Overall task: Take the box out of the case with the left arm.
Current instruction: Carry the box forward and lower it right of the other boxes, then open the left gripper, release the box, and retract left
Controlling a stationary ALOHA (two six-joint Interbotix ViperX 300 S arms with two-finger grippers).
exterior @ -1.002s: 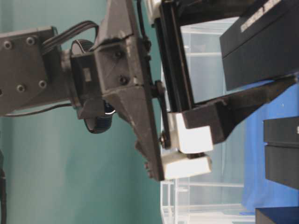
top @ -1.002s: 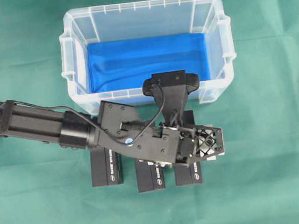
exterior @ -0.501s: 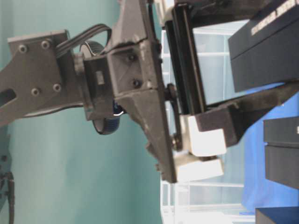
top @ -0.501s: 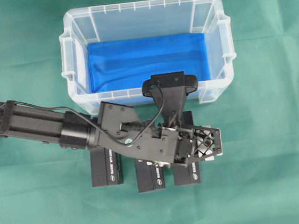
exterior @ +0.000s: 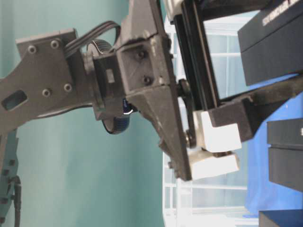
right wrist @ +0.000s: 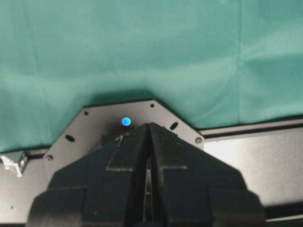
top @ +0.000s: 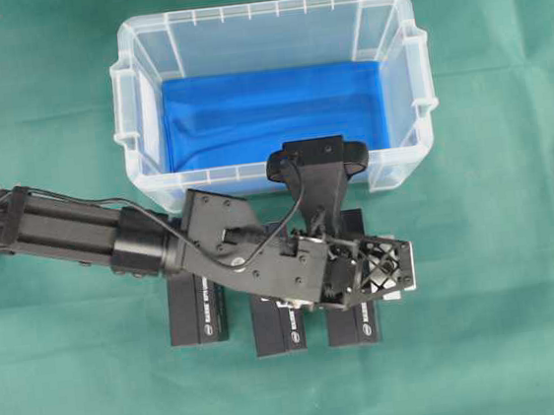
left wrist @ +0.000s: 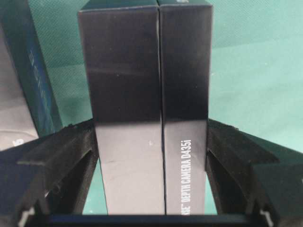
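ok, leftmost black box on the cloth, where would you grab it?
Probably across its two long sides, coming straight down. The leftmost box lies flat, long and narrow, with bare cloth on its left and a gap to the middle box.

Two boxes (top: 239, 316) close left of the held box (left wrist: 147, 113); open cloth (top: 497, 323) rightward.

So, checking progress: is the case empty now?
Empty: the case shows only its blue lining; black boxes lie outside.
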